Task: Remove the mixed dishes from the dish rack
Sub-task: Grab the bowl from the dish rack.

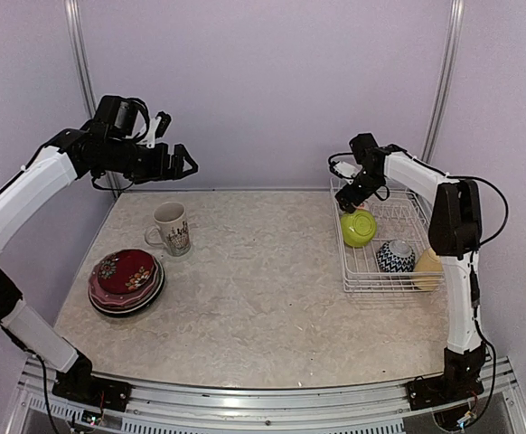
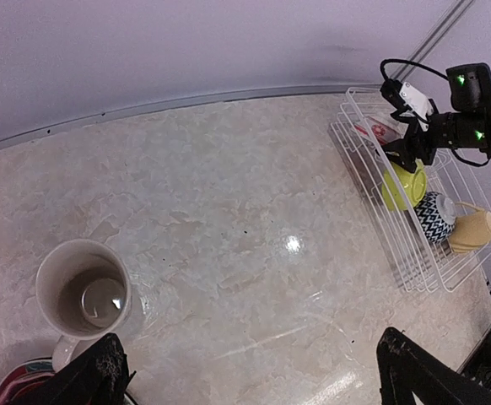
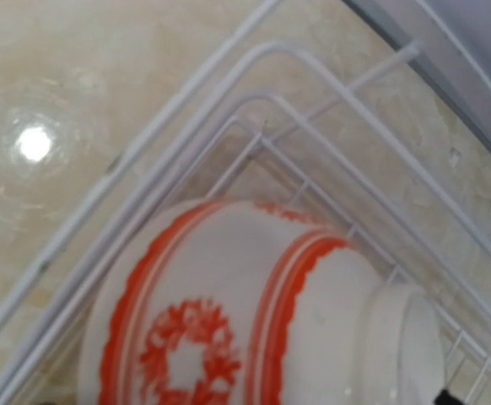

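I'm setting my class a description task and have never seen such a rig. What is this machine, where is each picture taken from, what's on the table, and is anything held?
Two robot arms stand at the table's near edge. One picture looks down from above and behind; the others come from wrist cameras. On the table sit stacked plates and a beige mug. The dish rack holds a lime-green bowl, a patterned bowl, a pale-yellow mug and a red-and-white dish, seen in the right wrist view. The left end effector is open, high above the table; the right end effector, open, hangs over the rack's far corner. Neither holds anything.
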Controlling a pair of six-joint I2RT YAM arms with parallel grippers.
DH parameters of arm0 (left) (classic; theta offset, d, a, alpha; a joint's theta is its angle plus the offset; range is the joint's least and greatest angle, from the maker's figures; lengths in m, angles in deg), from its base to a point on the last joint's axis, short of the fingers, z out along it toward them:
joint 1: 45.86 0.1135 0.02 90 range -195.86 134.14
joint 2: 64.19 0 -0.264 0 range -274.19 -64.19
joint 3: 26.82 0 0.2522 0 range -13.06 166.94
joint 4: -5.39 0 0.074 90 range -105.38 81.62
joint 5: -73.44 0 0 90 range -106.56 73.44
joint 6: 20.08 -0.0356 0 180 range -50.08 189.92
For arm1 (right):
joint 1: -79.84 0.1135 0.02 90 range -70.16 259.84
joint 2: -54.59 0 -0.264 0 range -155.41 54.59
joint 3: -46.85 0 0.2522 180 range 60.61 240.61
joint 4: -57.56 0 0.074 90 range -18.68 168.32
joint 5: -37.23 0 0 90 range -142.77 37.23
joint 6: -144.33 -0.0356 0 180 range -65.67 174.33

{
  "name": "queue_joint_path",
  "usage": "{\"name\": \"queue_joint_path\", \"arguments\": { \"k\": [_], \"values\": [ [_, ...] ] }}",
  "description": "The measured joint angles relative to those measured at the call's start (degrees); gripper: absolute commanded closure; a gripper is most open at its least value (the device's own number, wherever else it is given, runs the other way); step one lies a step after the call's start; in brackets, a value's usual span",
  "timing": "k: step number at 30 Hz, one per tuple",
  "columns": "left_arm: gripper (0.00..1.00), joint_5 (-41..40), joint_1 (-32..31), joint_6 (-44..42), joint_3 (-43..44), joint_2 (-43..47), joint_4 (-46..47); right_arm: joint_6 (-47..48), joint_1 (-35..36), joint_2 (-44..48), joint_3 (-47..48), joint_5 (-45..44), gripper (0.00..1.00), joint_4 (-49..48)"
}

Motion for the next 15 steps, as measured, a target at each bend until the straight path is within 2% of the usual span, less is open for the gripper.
{"name": "queue_joint_path", "arguments": {
  "k": [5, 12, 15],
  "values": [
    [0.01, -0.04, 0.00, -0.02, -0.04, -0.17, 0.00, 0.70, 0.00, -1.40, 1.90, -1.57, 0.07, 0.24],
    [0.01, -0.04, 0.00, 0.00, -0.11, -1.14, 0.00, 1.33, 0.09, -1.88, 2.71, -1.77, 0.24, 0.87],
    [0.01, -0.04, -0.02, 0.00, -0.24, -1.29, 0.00, 1.77, 0.09, -1.90, 3.32, -1.99, 0.26, 0.74]
  ]
}}
